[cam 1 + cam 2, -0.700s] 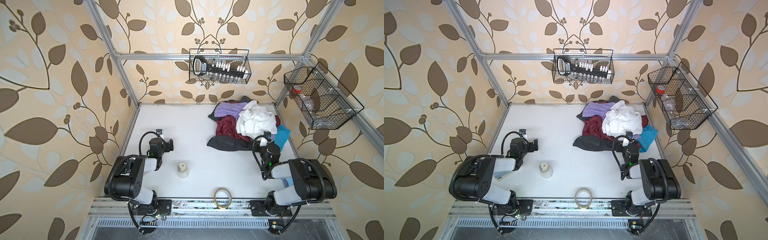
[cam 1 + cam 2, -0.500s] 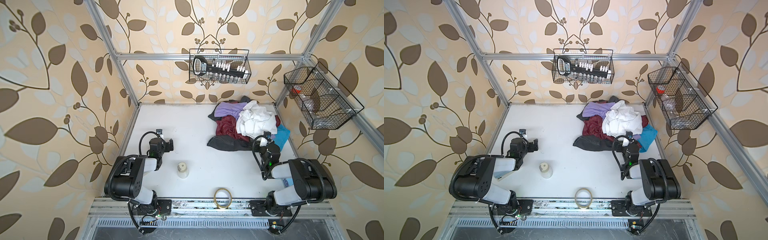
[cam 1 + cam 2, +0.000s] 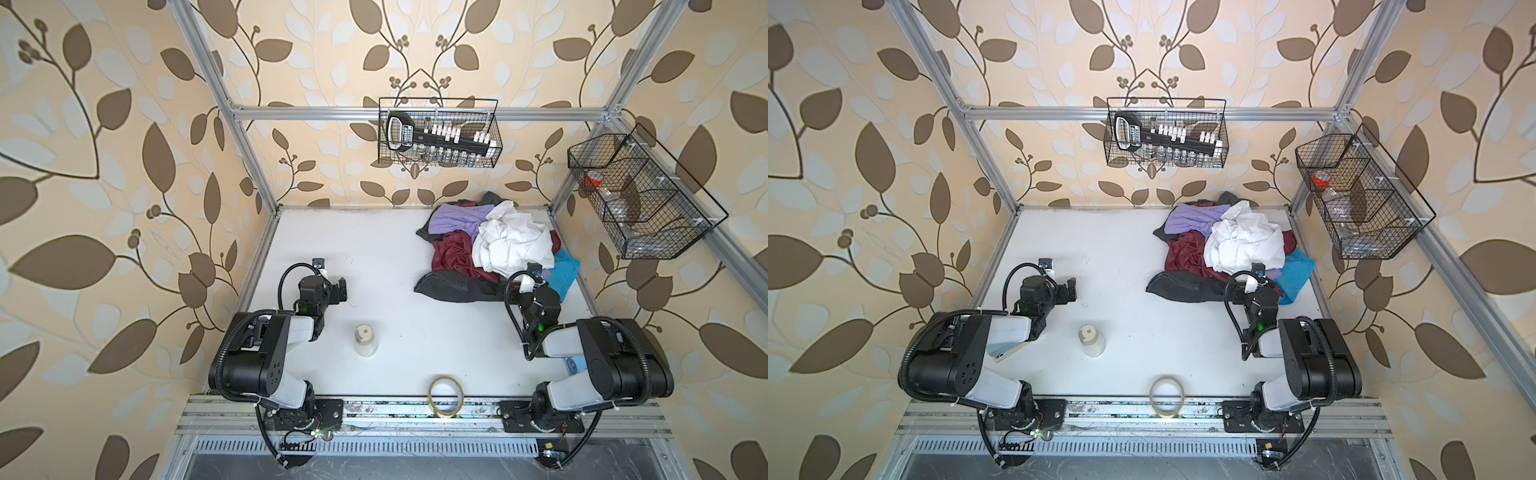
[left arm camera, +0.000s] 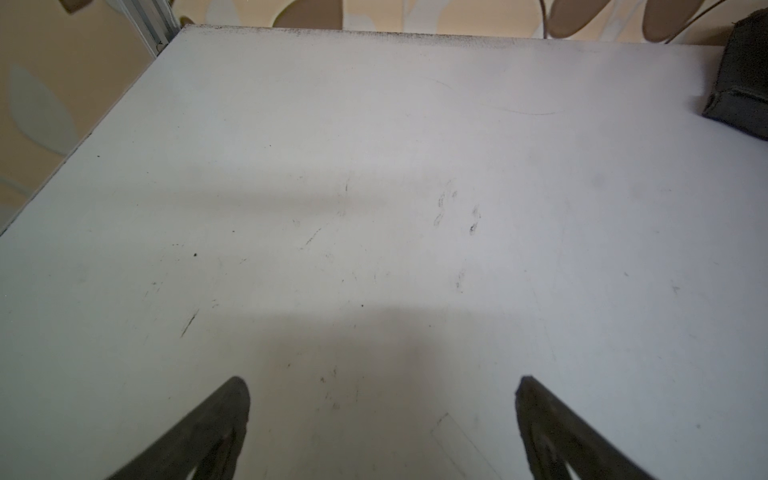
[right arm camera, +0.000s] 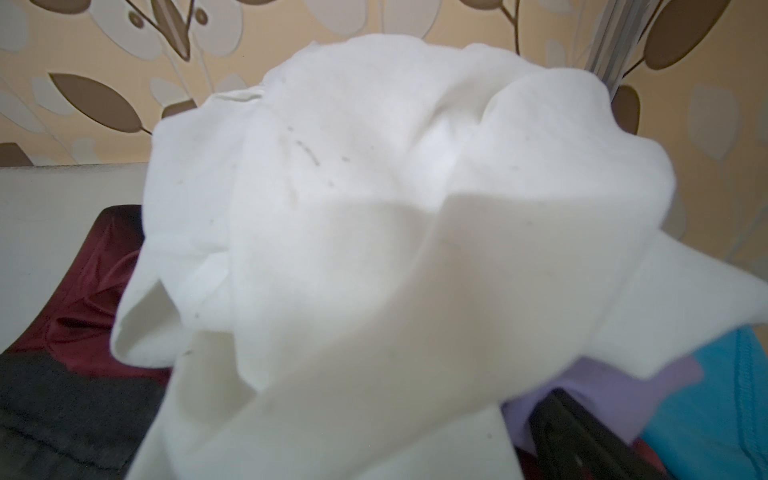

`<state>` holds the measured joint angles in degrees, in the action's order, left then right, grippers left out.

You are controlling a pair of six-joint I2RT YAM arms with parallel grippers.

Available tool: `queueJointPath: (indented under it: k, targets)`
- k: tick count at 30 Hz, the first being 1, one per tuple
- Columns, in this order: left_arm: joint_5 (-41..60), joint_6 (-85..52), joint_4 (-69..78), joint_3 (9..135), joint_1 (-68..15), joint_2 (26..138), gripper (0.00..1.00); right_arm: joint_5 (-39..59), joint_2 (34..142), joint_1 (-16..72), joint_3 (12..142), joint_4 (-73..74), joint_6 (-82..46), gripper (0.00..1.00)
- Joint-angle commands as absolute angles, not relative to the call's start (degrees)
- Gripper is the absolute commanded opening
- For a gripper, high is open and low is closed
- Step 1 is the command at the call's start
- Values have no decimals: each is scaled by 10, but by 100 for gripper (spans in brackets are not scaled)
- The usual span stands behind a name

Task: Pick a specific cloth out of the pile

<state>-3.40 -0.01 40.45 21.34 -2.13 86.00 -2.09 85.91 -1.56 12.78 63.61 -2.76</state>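
The pile (image 3: 494,249) lies at the table's back right. The maroon cloth (image 3: 453,255) (image 3: 1185,257) shows on the pile's left side, partly under a white garment (image 3: 513,245), with a lilac cloth (image 3: 453,220) behind it and a dark grey garment (image 3: 453,286) in front. My right gripper (image 3: 519,296) (image 3: 1246,294) sits at the pile's near edge. In the right wrist view the white garment (image 5: 374,208) fills the jaw gap and only one finger (image 5: 582,440) shows; the maroon cloth (image 5: 95,291) is off to the side. My left gripper (image 3: 338,291) (image 4: 382,386) is open over bare table.
A turquoise cloth (image 3: 565,270) lies at the pile's right edge. A small white bottle (image 3: 365,340) stands near the front middle and a tape roll (image 3: 446,390) lies at the front edge. Wire baskets hang on the back wall (image 3: 438,139) and the right wall (image 3: 640,195).
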Motion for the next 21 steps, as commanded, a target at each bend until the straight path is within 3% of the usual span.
queueJointPath:
  k: [1, 10, 15, 21]
  targets:
    - [-29, 0, 413, 229, -13, 860, 99, -13, 858, -15, 137, 643, -30, 100]
    - [-33, 0, 417, 225, -13, 855, 99, -26, 844, -13, 141, 634, -33, 100]
    - [-106, -38, 227, 292, -17, 767, 99, -77, 743, -8, 179, 459, -61, 100]
    - [-93, -83, 139, 292, -18, 639, 99, -154, 647, 10, 226, 291, -93, 100]
